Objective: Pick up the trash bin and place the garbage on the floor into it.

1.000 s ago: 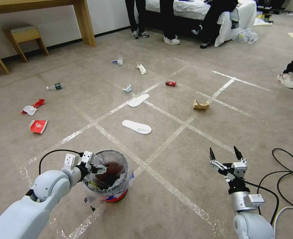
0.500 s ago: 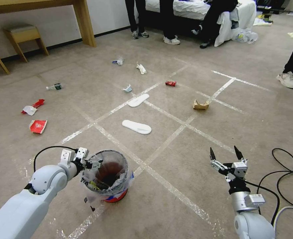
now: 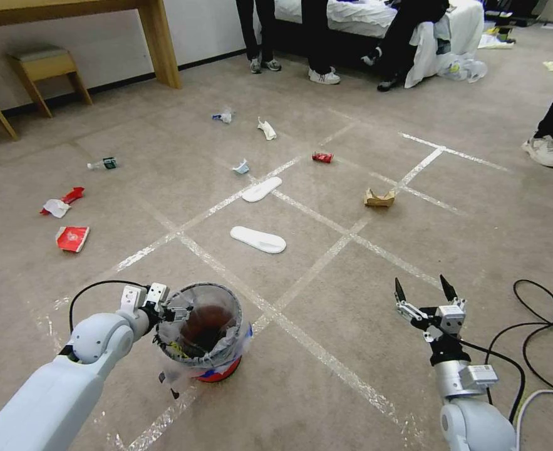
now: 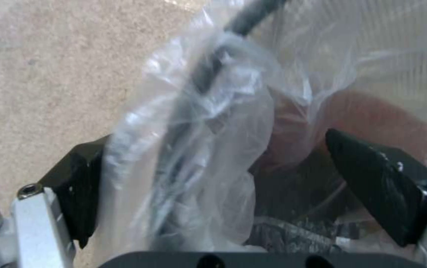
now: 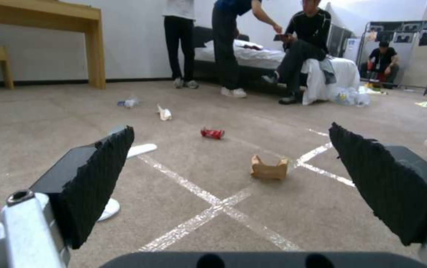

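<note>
The left gripper (image 3: 177, 311) straddled the near-left rim of the trash bin (image 3: 217, 369), fingers apart — not yet lifted. Right gripper (image 3: 421, 289) hung wide open, empty; garbage — slipper (image 3: 258, 240), can (image 3: 322, 157) — lay farther off.

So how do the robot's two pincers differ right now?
The left pincer sits at the trash bin rim, its fingers straddling the plastic liner; the right pincer hovers above bare floor, holding nothing. The left reaches sideways, the right points forward. Both are open.
</note>
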Motion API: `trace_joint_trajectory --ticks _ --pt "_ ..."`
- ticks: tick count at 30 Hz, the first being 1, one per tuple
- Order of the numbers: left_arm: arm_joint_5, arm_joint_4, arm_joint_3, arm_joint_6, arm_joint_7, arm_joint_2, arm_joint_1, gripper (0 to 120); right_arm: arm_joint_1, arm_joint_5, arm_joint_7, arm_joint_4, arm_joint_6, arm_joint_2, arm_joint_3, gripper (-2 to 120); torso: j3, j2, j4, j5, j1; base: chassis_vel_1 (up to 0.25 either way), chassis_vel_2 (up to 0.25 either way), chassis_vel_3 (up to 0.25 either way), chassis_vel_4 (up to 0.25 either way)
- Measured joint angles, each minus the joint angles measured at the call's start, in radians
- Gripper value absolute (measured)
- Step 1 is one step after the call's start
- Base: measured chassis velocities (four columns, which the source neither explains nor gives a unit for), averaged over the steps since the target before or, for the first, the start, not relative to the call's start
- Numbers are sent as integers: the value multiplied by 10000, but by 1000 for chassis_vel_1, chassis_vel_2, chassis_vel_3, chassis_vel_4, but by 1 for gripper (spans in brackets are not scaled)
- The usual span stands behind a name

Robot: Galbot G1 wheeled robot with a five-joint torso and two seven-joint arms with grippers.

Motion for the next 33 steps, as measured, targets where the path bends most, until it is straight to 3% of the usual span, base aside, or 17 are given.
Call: trace_joint_trajectory --ticks 15,22,23,33 --pt "612 562 134 -215 234 -611 -183 95 35 7 5 -140 36 -20 80 100 -5 5 6 12 -1 0 0 0 0" --pt "673 613 137 -266 242 -643 -164 76 33 5 6 -168 59 -11 87 100 -5 6 4 6 -2 0 0 0 0" --pt "677 621 136 -282 245 -657 -148 68 32 -10 5 -178 65 4 81 100 -4 6 4 6 -2 0 0 0 0" --pt "695 617 108 -321 328 -687 -76 34 47 -32 2 -191 69 13 65 100 -1 2 -5 -5 -2 0 0 0 0"
